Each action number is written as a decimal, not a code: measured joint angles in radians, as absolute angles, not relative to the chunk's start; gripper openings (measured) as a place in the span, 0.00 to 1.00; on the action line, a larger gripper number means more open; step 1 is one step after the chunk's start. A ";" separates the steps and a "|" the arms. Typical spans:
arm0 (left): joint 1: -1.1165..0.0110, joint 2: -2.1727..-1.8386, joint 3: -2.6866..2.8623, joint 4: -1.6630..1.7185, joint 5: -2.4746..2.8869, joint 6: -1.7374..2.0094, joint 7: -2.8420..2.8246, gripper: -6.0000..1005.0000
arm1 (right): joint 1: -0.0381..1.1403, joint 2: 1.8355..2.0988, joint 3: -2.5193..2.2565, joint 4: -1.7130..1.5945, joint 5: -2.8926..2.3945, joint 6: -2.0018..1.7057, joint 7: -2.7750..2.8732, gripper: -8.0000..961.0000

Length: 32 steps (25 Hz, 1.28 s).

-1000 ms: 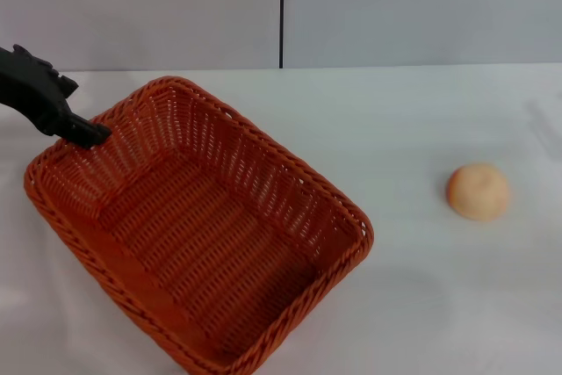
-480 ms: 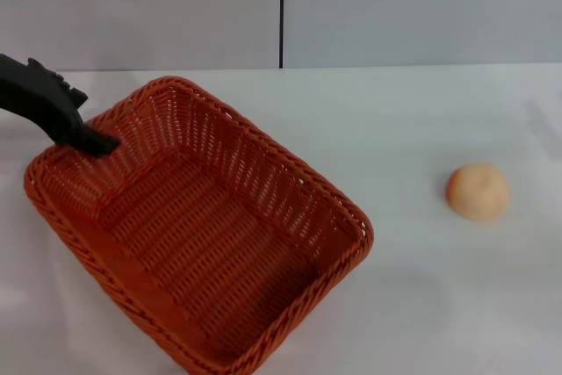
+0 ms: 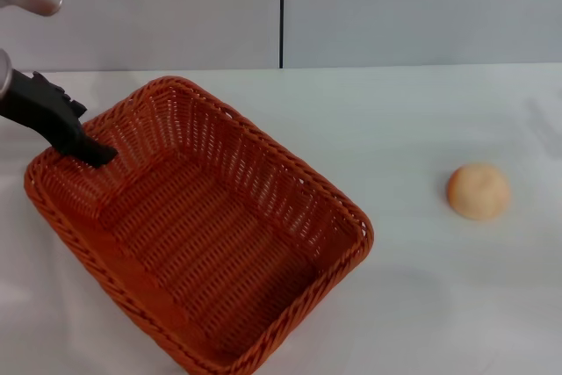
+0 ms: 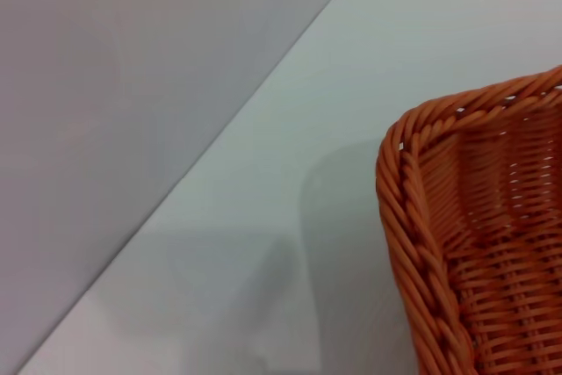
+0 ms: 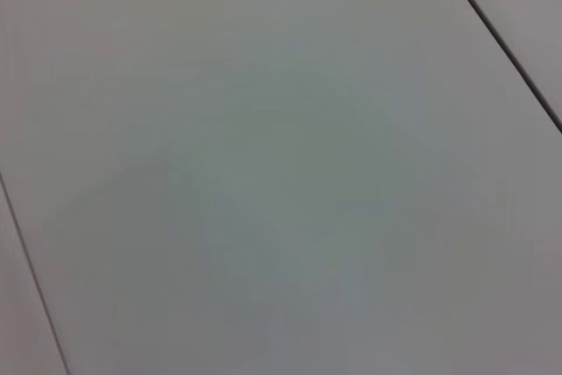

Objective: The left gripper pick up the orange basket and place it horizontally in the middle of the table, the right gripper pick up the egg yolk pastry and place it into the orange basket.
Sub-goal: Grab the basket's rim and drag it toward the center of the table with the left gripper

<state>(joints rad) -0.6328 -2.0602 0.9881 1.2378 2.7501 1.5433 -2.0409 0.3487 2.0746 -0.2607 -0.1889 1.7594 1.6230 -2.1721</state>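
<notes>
The orange basket (image 3: 292, 167) sits askew on the left half of the white table (image 3: 421, 111), with one corner toward the wall. My left gripper (image 3: 95, 154), a black claw, reaches in from the left, and its tip lies over the basket's far-left rim, just inside the wall. The left wrist view shows only a braided corner of the orange basket (image 4: 413, 217) and none of the claw. The egg yolk pastry (image 3: 478, 191) rests alone on the right side of the table. My right gripper appears in no view.
A grey wall with a dark vertical seam (image 3: 281, 10) runs along the table's far edge. The right wrist view holds only a plain grey surface with thin seams.
The left gripper's tip has slid slightly right and down, still just inside the rim. The silver arm has come into view at top left. Basket and pastry have not moved.
</notes>
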 joint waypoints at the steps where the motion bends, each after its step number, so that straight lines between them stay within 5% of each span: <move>1: -0.634 -2.060 0.990 1.227 2.750 1.536 -2.040 0.84 | 0.350 2.075 -0.261 -0.189 1.759 1.623 -2.172 0.76; 18: -0.642 -2.062 1.033 1.186 2.823 1.520 -2.046 0.82 | 0.344 2.075 -0.262 -0.181 1.759 1.628 -2.164 0.76; 23: -0.644 -2.064 1.066 1.204 2.824 1.545 -2.067 0.67 | 0.344 2.076 -0.262 -0.181 1.760 1.631 -2.158 0.76; 27: -0.644 -2.066 1.068 1.247 2.821 1.577 -2.074 0.42 | 0.349 2.075 -0.261 -0.181 1.760 1.632 -2.149 0.76; 32: -0.644 -2.068 1.071 1.276 2.818 1.577 -2.114 0.33 | 0.347 2.074 -0.261 -0.183 1.760 1.633 -2.148 0.76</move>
